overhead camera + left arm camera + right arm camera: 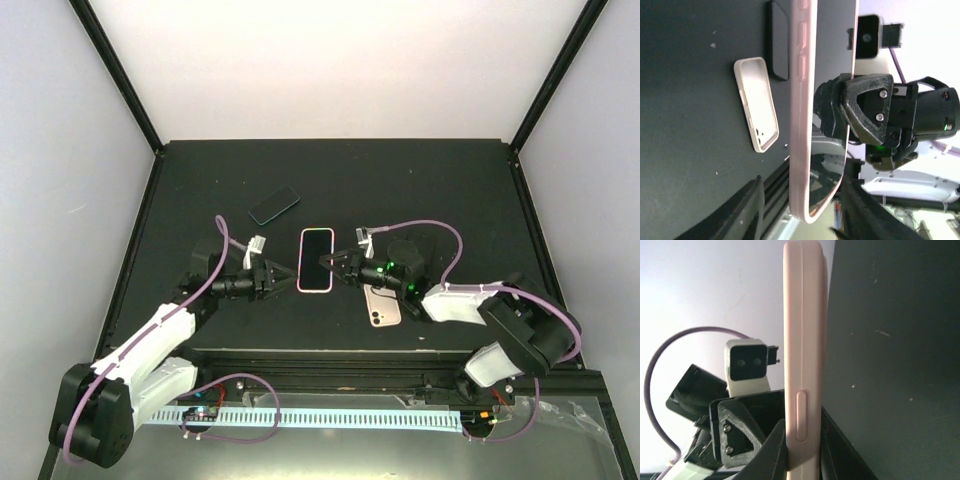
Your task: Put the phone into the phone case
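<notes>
A phone in a pink case is at the table's middle, screen up. My right gripper is shut on its right long edge; in the right wrist view the fingers pinch the pink edge. My left gripper is open at the phone's left edge. In the left wrist view the wide jaws straddle the phone's corner without touching it. An empty beige case lies flat by the right arm, also in the left wrist view.
A dark phone lies flat at the back left of the black table, and shows in the left wrist view. Black frame posts and white walls ring the table. A cable tray runs along the near edge.
</notes>
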Available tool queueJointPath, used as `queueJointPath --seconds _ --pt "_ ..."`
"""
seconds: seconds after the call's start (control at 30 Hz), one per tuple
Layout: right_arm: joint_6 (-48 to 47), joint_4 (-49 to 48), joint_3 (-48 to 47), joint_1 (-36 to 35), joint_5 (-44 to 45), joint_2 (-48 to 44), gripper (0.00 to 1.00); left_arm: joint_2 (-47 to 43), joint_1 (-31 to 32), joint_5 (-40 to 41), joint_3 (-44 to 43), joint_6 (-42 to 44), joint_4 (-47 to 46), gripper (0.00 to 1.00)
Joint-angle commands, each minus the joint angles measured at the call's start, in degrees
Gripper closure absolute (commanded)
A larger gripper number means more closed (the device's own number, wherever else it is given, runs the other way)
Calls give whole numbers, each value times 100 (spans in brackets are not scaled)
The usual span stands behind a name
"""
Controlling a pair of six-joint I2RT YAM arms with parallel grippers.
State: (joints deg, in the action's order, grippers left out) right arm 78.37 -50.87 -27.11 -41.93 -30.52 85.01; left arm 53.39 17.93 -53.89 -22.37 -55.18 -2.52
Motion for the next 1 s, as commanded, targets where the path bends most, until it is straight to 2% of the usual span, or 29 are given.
queueJointPath --seconds 0.0,0.13,0.27,0.47,0.97 --pt "-332 -108 -205 285 -216 91 89 23 -20 434 -252 257 461 47" --pt "-838 491 -290 709 -332 104 88 27 -27 653 -378 532 886 27" --pt "-1716 1643 -632 1170 -390 89 88 -27 -27 1004 -640 964 1564 2" --pt "-3104 3469 -1482 1705 -179 343 88 -9 -40 1320 -831 1291 1990 1" --pt "-3578 3795 -2784 2676 -394 2048 86 353 -71 1285 -812 1406 1903 1"
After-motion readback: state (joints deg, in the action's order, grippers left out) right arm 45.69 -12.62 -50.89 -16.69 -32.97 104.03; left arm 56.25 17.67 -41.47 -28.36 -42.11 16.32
